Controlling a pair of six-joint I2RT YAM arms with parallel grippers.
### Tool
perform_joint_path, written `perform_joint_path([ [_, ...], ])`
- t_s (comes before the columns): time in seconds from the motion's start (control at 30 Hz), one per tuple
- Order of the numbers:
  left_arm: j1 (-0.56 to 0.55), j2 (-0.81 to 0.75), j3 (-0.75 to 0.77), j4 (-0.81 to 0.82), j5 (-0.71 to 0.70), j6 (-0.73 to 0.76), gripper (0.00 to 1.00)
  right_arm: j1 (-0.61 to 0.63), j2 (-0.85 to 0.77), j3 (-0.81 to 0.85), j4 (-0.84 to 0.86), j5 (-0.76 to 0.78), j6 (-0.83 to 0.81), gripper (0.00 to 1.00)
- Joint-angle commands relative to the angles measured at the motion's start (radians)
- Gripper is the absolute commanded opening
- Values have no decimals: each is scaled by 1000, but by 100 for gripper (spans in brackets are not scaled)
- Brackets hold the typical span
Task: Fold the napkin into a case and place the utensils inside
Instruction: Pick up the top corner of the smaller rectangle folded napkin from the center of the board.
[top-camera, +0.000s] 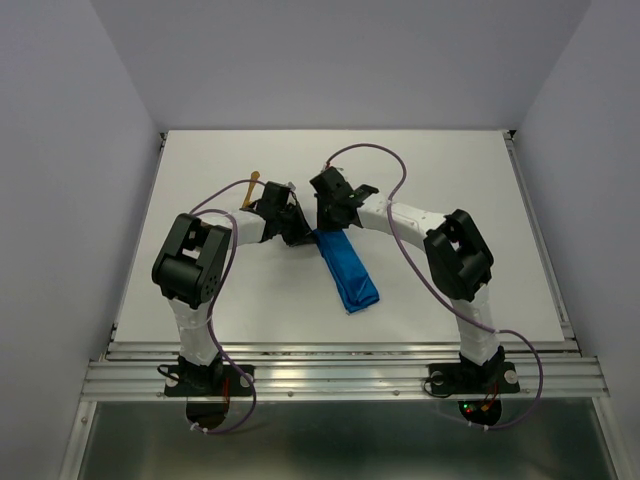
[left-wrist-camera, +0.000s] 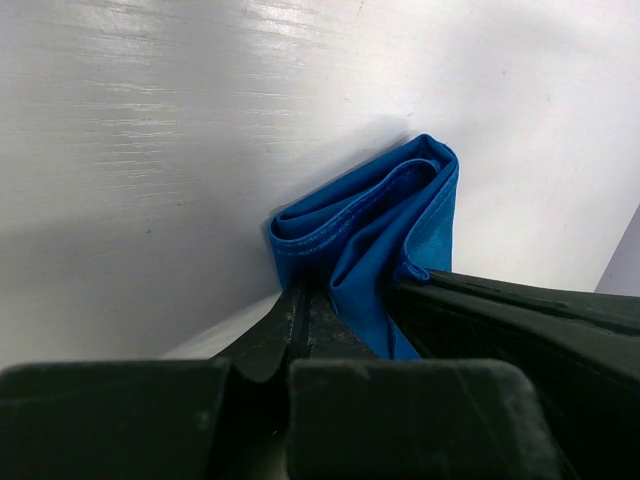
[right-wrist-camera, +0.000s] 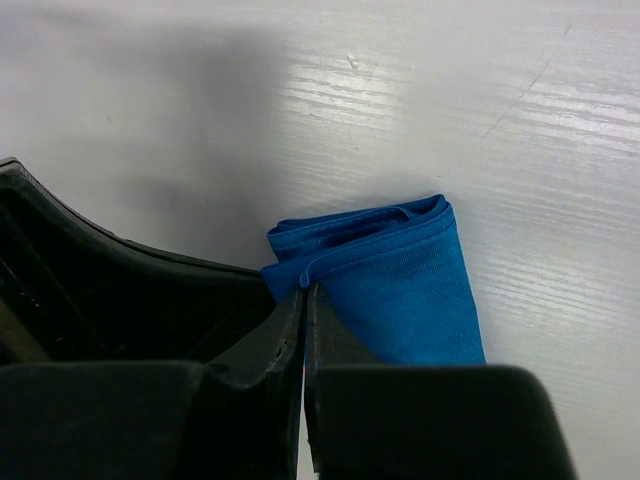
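Napkin (top-camera: 348, 270), folded into a long thin blue strip, lay in the middle of the table (top-camera: 450, 190). At its far end, the left gripper (left-wrist-camera: 303, 298) was clenched on one edge of the cloth. The right gripper (right-wrist-camera: 304, 292) was clenched on another edge, close beside it. One golden utensil (top-camera: 251, 188) lay just behind the left gripper. If they pulled too hard, I think the folds could come undone. The tiny pinch could also slip off.

Top view high, looking down, wrist views close, sharing the case (left-wrist-camera: 395, 225)
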Motion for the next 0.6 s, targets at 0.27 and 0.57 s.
perform_joint_path([
  [0.27, 1, -2, 32, 18, 17, 15, 0, 6, -27, 37, 34, -15, -9, 23],
  [0.57, 1, 1, 30, 18, 17, 15, 0, 16, -51, 42, 27, 4, -31, 33],
])
